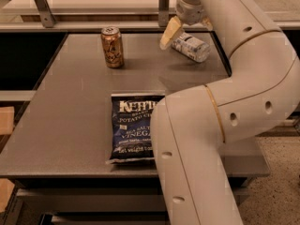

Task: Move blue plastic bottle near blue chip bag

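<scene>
My gripper [186,37] is at the far right of the table, reaching down from the arm. It is open above the blue plastic bottle [191,47], a pale bottle with a white-and-blue label. The bottle is lying on its side on the tabletop. One yellowish finger [169,32] shows to the bottle's left; the other shows above its right end. The blue chip bag [133,126] lies flat near the table's front edge, well in front of the bottle. My arm covers the bag's right edge.
A gold-brown soda can [112,47] stands upright at the far middle of the grey table [65,111]. A metal rail and posts [163,3] run behind the table. My arm's large white links [220,125] cover the table's front right.
</scene>
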Robot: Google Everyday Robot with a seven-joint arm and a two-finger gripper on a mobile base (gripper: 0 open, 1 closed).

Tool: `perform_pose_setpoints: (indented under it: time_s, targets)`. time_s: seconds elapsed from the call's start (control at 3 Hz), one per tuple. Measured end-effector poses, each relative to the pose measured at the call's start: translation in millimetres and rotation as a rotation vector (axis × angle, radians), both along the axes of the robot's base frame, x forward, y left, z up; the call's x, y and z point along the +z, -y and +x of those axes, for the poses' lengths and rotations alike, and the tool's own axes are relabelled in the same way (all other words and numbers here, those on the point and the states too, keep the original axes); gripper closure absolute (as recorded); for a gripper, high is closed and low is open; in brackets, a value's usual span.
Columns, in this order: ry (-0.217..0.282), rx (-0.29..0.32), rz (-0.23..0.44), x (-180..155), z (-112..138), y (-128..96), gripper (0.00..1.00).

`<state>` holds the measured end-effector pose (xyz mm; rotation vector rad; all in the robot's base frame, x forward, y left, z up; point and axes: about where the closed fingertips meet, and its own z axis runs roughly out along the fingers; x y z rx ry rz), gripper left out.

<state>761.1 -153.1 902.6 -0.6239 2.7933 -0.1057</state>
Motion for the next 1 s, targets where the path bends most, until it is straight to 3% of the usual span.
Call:
perform_pose_setpoints:
  time_s: [0.67,1.0]
  targets:
    - [-0.045,0.005,0.044,-23.2,-1.9,4.3,0.0]
    - [-0.03,0.009,0.051,-27.1,4.8,1.8,0.0]
